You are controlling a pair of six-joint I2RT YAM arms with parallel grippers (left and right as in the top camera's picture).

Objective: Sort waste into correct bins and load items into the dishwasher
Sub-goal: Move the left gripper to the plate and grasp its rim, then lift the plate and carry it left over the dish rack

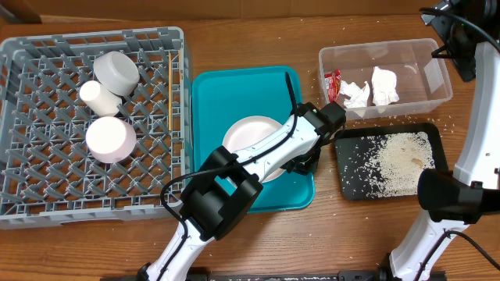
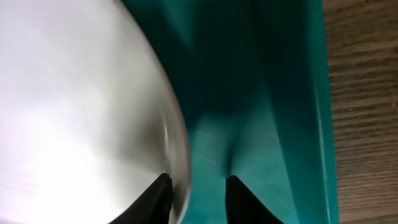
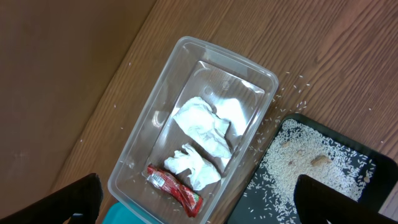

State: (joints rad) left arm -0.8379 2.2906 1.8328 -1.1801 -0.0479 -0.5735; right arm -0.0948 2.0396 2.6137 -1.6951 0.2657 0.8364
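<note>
Our left gripper [image 2: 198, 198] straddles the rim of the large white plate [image 2: 81, 112] lying on the teal tray [image 2: 280, 93]. Its jaws are apart, with tray showing between the rim and the outer finger. Our right gripper [image 3: 198, 190] hangs wide open above the clear tub [image 3: 144, 127], which holds crumpled napkins [image 3: 202, 127] and a red wrapper [image 3: 175, 188].
</note>
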